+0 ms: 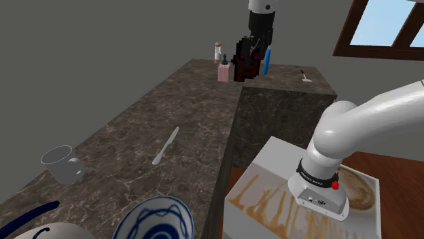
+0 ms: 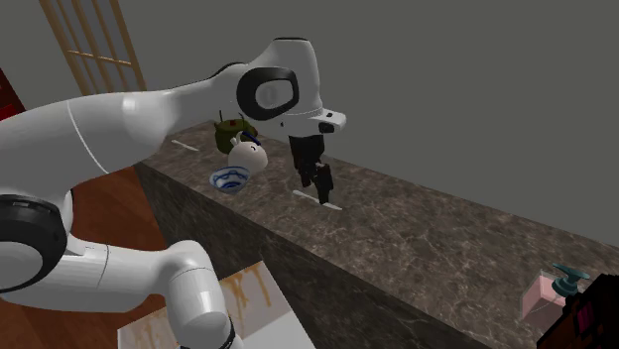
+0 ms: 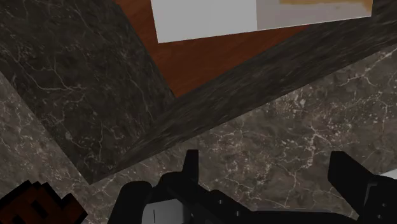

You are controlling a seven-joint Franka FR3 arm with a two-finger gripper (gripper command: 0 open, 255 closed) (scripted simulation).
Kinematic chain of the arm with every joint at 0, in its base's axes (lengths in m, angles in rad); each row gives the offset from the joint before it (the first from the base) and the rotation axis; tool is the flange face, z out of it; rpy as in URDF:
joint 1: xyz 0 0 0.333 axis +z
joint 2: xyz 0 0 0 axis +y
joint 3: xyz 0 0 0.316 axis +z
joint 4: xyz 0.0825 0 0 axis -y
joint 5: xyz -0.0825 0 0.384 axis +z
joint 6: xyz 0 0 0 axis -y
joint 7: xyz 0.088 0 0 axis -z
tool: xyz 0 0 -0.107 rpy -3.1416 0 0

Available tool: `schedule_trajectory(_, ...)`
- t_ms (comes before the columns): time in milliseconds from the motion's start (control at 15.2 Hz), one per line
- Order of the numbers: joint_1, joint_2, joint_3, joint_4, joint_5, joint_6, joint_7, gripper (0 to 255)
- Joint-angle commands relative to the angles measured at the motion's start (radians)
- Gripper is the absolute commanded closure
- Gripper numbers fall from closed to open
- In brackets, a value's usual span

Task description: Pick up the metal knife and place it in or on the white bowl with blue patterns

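Currently my gripper point(image 3: 266, 167) has its jaws apart, nothing btwn them, and hovers over the counter point(image 1: 204, 108) between the knife and the bottle point(image 1: 223, 71). Flat mid-counter lies the knife point(image 1: 165, 146), not far from me; bowl point(image 1: 157, 216) at the opposite end. Risks: thin blade on a hard top, so fingertips may skid or shove it; swinging out could clip the bottle.
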Motion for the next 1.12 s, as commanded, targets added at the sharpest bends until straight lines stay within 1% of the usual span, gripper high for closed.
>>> schedule_trajectory(0, 0.0, 0.0, 0.0, 0.0, 0.0, 0.0, 0.0, 0)
schedule_trajectory(264, -0.011, 0.018, 0.085, -0.064, 0.068, 0.063, 0.178, 0)
schedule_trajectory(528, -0.023, 0.066, 0.173, -0.102, 0.133, 0.137, 0.353, 0)
schedule_trajectory(792, -0.038, 0.144, 0.262, -0.113, 0.189, 0.22, 0.526, 0)
schedule_trajectory(1056, -0.061, 0.25, 0.352, -0.097, 0.227, 0.308, 0.699, 0)
